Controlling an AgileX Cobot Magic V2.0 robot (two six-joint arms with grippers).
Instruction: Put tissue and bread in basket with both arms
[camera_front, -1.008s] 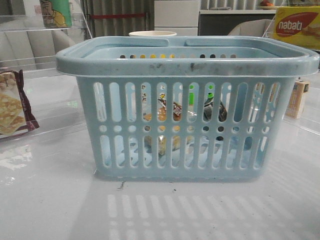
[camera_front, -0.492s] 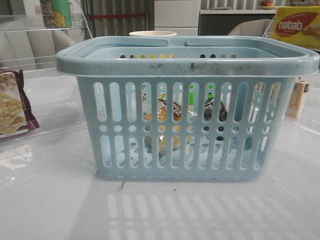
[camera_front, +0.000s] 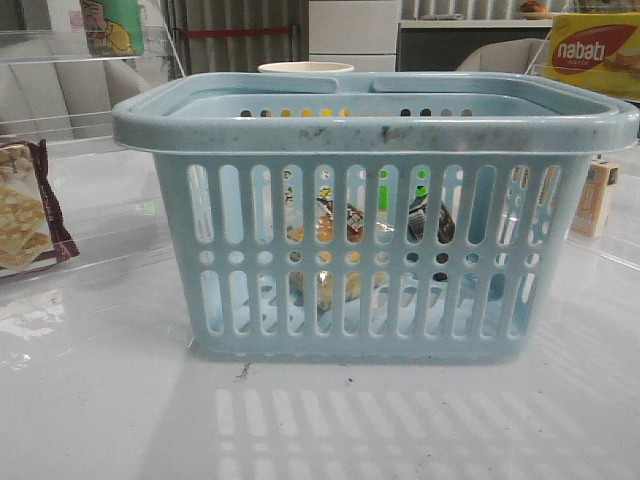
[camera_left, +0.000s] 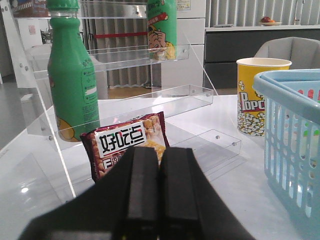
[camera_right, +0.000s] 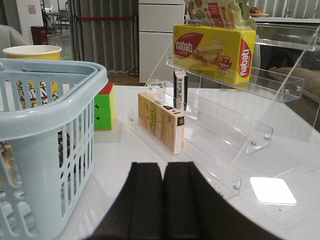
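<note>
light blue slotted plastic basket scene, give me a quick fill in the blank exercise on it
1. The golden-brown bread in a clear wrapper lies ____ the light-blue slotted plastic basket.
2. The left hand has its fingers ____ and holds nothing.
3. Past the left hand, the maroon cracker packet leans beside a tall ____ bottle.
4. The yellow paper cup beside the basket is printed with the word ____.

Missing words: inside; shut; green; Popcorn

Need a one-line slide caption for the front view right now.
Light-blue basket centred on the table, bread and dark tissue packet visible through its slots.
</note>
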